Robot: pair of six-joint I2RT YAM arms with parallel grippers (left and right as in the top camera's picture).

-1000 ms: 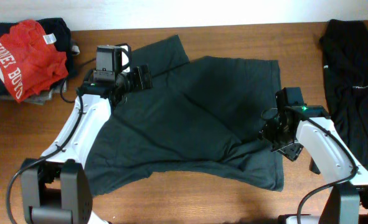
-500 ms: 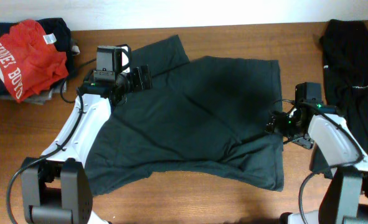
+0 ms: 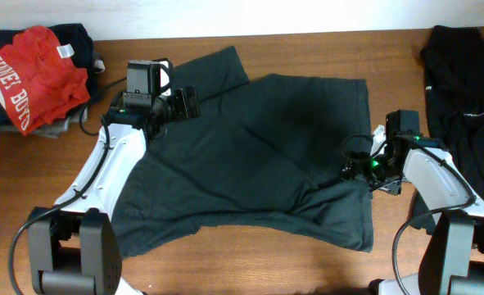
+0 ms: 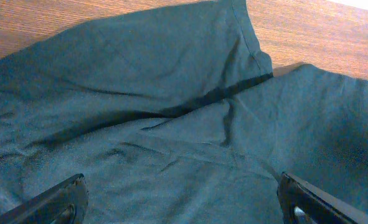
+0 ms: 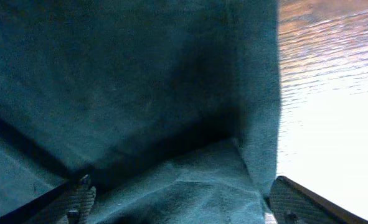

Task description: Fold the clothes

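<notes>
Presently the left hand and right hand hover spread over the dark shirt; a shallow pinch at its rumpled hem by the tabletop's right edge could bunch the fold

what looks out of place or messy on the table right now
The dark grey-green shirt spread mid-table is not flat: a raised fold runs across its lower right part and its bottom hem lies wavy. The red shirt sits crumpled on a heap at the far left corner.
</notes>
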